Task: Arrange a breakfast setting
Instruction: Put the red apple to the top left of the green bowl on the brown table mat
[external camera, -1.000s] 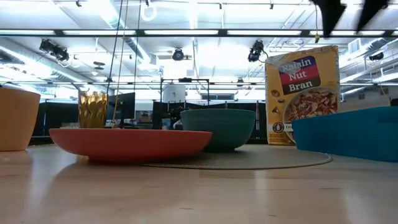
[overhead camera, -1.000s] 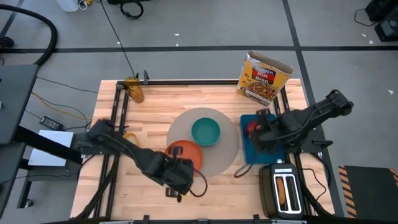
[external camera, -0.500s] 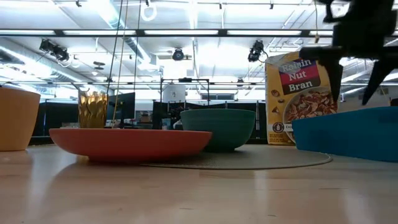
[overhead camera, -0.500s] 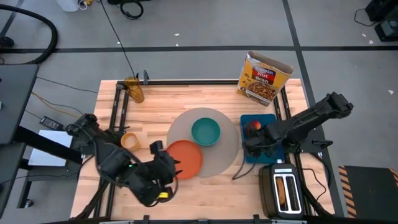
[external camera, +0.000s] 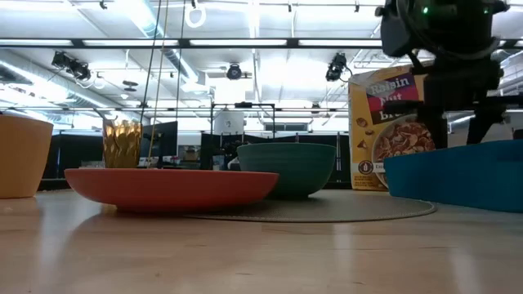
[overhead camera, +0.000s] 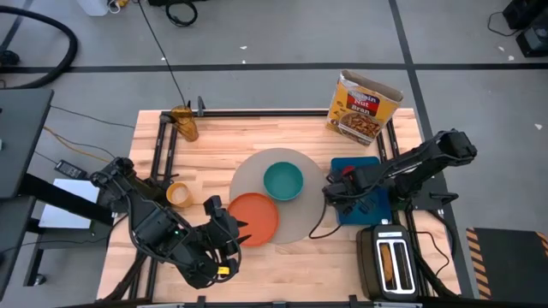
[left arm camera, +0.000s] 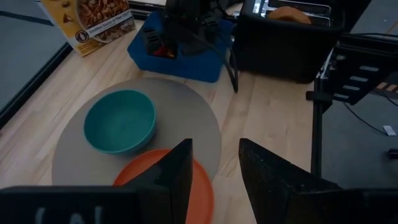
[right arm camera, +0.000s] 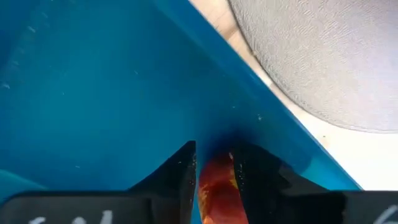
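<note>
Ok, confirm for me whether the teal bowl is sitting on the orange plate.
No, in the high view the teal bowl sits directly on the grey placemat, beside the orange plate rather than on it.

Bowl (overhead camera: 283, 180) and plate (overhead camera: 255, 219) on placemat (overhead camera: 301, 219); tray (overhead camera: 366, 208) right (toaster (overhead camera: 390, 264) in front).

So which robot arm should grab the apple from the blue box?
The right one, probably. Its hand is already down in the blue tray with fingers around the red apple. The left hand sits by the orange plate.

Open wood betw cup (overhead camera: 178, 194) & glass (overhead camera: 184, 122); toaster (overhead camera: 390, 264), cereal box (overhead camera: 364, 107) crowd tray (overhead camera: 370, 205) side.
</note>
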